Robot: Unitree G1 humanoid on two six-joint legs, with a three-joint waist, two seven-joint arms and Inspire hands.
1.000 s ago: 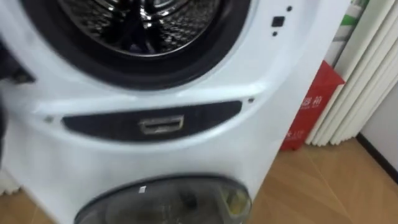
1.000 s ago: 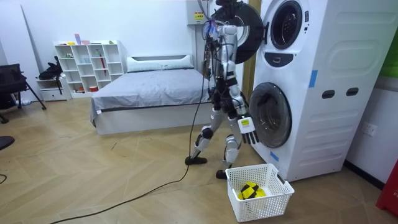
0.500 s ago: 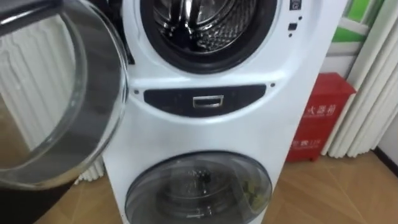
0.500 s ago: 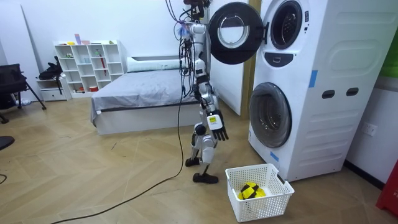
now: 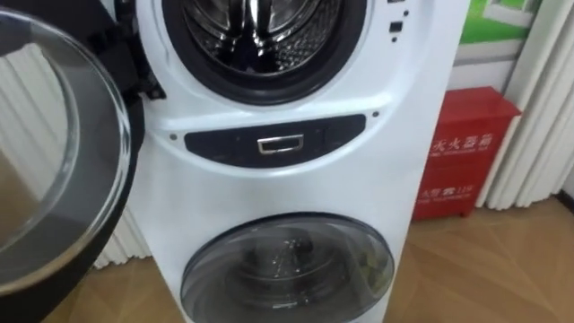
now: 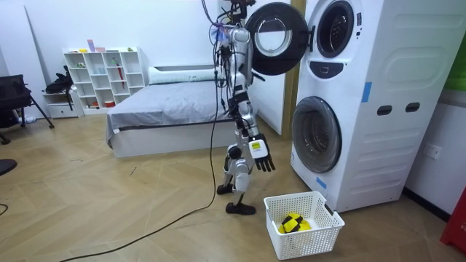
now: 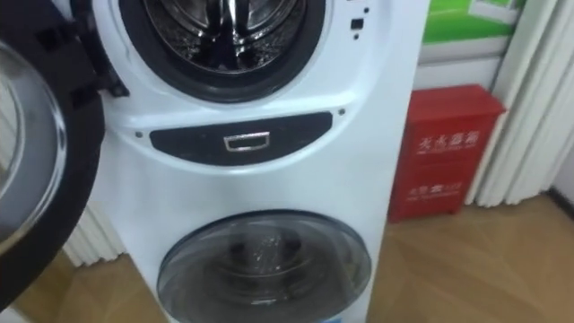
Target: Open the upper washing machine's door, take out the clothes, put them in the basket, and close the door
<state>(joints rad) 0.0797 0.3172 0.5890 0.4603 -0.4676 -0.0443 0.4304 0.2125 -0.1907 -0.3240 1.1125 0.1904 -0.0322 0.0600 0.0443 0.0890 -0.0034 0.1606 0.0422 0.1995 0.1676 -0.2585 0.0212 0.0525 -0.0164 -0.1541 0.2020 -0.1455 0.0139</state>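
Robot stands on the wood-plank floor (image 6: 109,211) facing the tall white stacked washing machine (image 6: 364,109), close to its open upper door.

Right robot hand (image 6: 261,151), told by the body: the arm hangs straight down beside the thigh with the back of the hand toward the room camera. Fingers are straight, spread loosely and pointing down. The hand is wide and holds nothing.

Well above the hand is the round black-rimmed glass door (image 6: 271,38) of the upper machine, swung fully out. Past that door the perforated steel drum (image 5: 256,36) stands exposed. I cannot tell what, if anything, lies inside.

Ahead of the hand, at roughly its height, is the lower round glass door (image 6: 317,135), shut. What is behind the glass is too dim to read.

Below and ahead of the hand, a white plastic lattice basket (image 6: 320,236) sits on the floor, near the machine's foot and apart from the hand. A yellow and black bundle (image 6: 293,223) lies in it, the clothing I can make out.

A red boxy cabinet (image 5: 462,152) stands beside the machine, on the side away from the hand. A grey-covered bed (image 6: 167,109) lies well behind the hand.
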